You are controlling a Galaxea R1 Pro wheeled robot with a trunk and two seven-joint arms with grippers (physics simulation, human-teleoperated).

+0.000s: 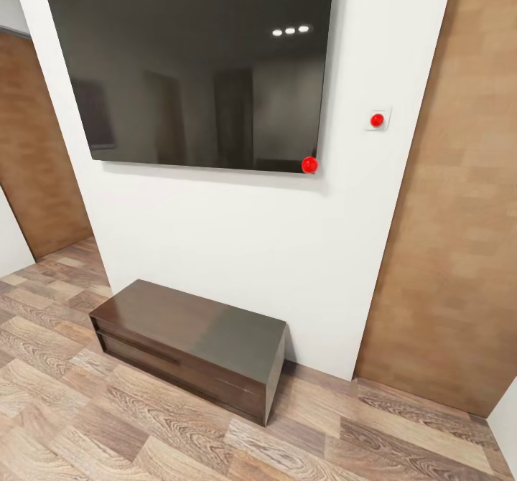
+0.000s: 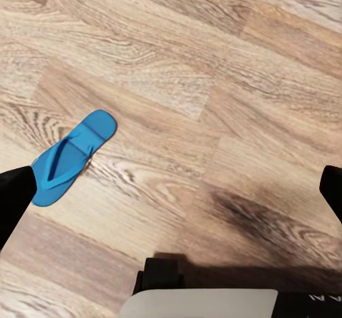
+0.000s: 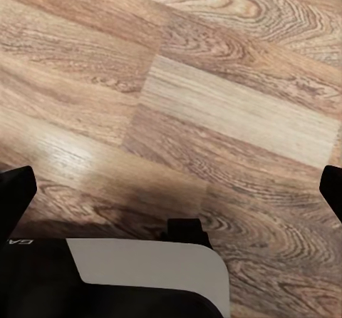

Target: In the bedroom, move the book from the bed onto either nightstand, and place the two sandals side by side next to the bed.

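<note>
Underfoot, light brown wood-plank floor [image 3: 214, 104] runs beneath both arms. Left gripper [image 2: 171, 190]: jaws spread wide, released, holding nothing, only their dark tips at the edges of the left wrist view. One flat bright blue sandal [image 2: 71, 154] lies sole-down on the planks just beside one jaw tip, not touching it, strap side up. A dark shadow patch marks the boards between the jaws. Right gripper [image 3: 171, 190]: jaws likewise spread, released, bare planks between them.

Farther off, from the head view: a long, low, glossy dark brown wooden TV bench [image 1: 190, 344] stands on the floor against a white wall [image 1: 237, 237]. Above it hangs a large flat black TV [image 1: 194, 64], a red ball [image 1: 309, 165] at its lower corner. A small white wall switch with a red knob [image 1: 377, 119] sits beside the screen. Brown wood-panelled door surfaces [image 1: 459, 215] flank the wall.
</note>
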